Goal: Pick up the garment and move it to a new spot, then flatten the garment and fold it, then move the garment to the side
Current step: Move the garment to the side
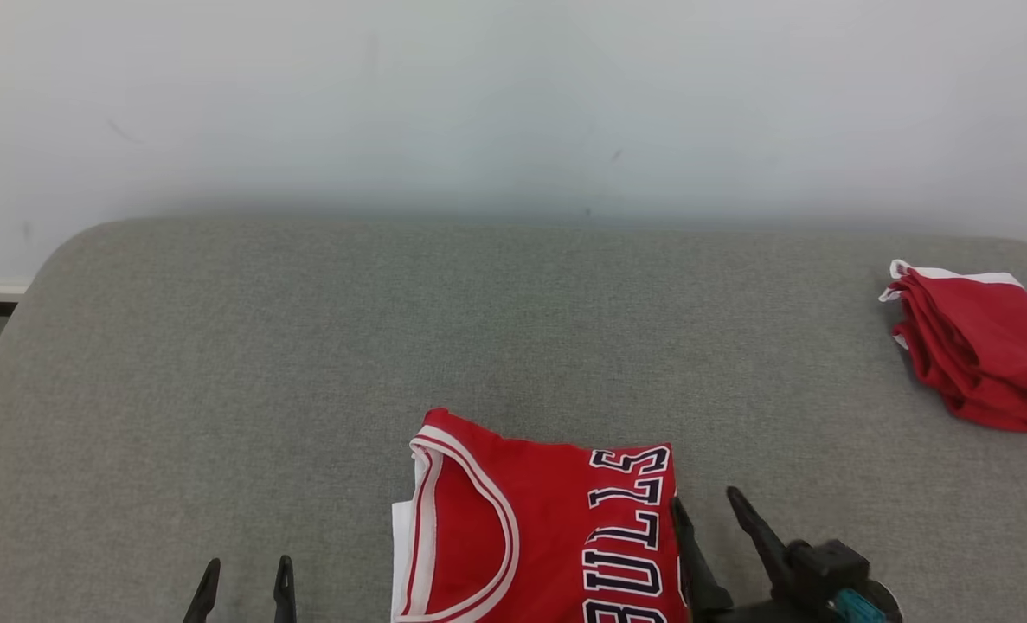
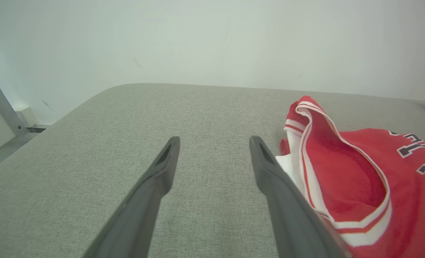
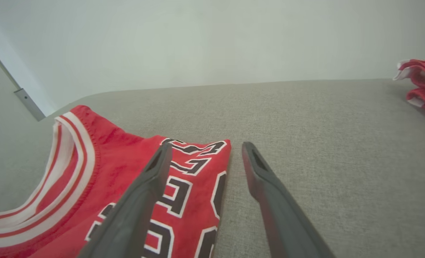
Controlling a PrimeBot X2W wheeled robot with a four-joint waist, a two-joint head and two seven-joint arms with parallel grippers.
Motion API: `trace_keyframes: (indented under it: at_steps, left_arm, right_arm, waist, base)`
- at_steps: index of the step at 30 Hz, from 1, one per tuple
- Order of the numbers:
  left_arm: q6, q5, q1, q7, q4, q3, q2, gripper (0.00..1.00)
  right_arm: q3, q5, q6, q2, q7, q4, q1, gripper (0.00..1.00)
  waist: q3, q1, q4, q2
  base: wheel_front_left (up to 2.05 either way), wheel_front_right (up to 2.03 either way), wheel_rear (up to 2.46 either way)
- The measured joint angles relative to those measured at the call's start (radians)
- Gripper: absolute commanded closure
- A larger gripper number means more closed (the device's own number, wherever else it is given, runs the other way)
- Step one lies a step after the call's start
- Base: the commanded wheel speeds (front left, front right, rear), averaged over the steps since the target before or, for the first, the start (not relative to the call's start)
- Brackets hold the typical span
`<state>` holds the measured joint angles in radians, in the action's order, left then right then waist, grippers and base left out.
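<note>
One folded red jersey [image 1: 539,528] lies on the grey cushion [image 1: 305,346] between my two pincers. My right pincer [image 1: 702,497] is spread apart and empty, one finger over the jersey's edge. My left pincer [image 1: 250,561], just beside it, is spread and empty too. One more red pile [image 1: 976,350] lies far past my right pincer.

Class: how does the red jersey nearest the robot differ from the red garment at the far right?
The jersey lies flat, neatly folded; the far garment is a thicker, rumpled stack. The jersey shows dark lettering and a neckline; the far garment shows no lettering. Both are red with white trim, on the grey surface.
</note>
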<state>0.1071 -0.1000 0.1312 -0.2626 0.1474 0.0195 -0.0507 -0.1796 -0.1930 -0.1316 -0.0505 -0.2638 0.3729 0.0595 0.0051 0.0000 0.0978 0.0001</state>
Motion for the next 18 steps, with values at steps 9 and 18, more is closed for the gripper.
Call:
trace_keyframes:
  at_steps: [9,18]
  left_arm:
    - [-0.001,-0.011,-0.032,0.0,0.006,-0.026,0.0,0.0]
    - [-0.005,-0.016,-0.04,0.0,0.012,-0.038,0.0,0.0]
  right_arm:
    - [-0.037,-0.048,0.0,0.0,0.0,0.37,0.204,0.0]
    - [-0.17,-0.233,0.0,-0.002,-0.006,0.557,0.286,0.0]
  waist:
    - [0.032,0.0,0.038,-0.0001]
    - [0.05,0.0,0.059,0.0]
  base:
    - [0.0,0.0,0.0]
    - [0.0,0.0,0.0]
